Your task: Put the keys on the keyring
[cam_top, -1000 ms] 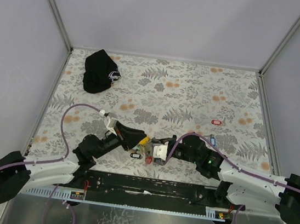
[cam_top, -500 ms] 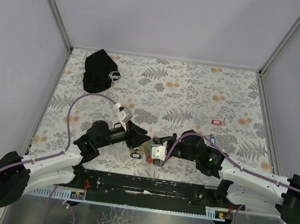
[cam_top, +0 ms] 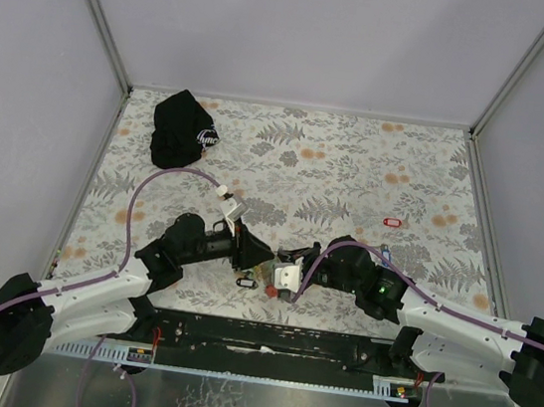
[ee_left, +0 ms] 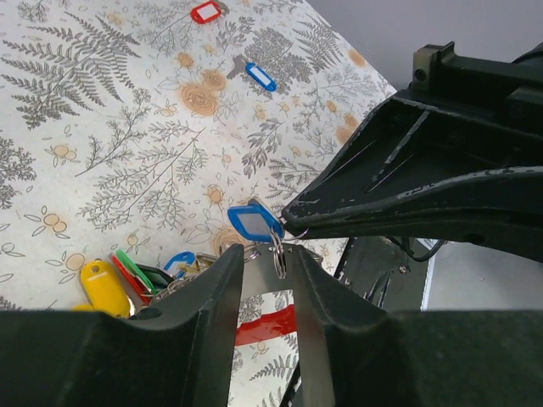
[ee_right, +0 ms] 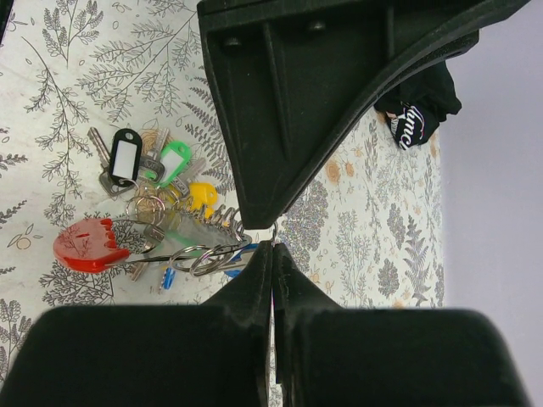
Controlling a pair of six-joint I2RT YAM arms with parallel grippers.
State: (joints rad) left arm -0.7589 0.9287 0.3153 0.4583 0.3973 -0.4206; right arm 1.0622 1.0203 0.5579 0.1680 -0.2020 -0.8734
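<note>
Over the last second the left arm has swung its elbow outward. That has brought the left end effector (ee_left: pixel 265 259) nose to nose with the right end effector (ee_right: pixel 272 248). Its jaws stand part open with nothing gripped. To me that looks like lining up for threading, not a finished step.

The right end effector is clamped shut, seemingly on the small ring of a blue-tagged key (ee_left: pixel 250 222), which it holds clear of the worktop (ee_left: pixel 127 153). That ring dangles in the gap between the left fingers.

The keyring (ee_right: pixel 208 257), joined to its red rounded piece (ee_right: pixel 85 244), hangs in the air just below both tips. It is beside the bunched keys (ee_right: pixel 174 161).
</note>
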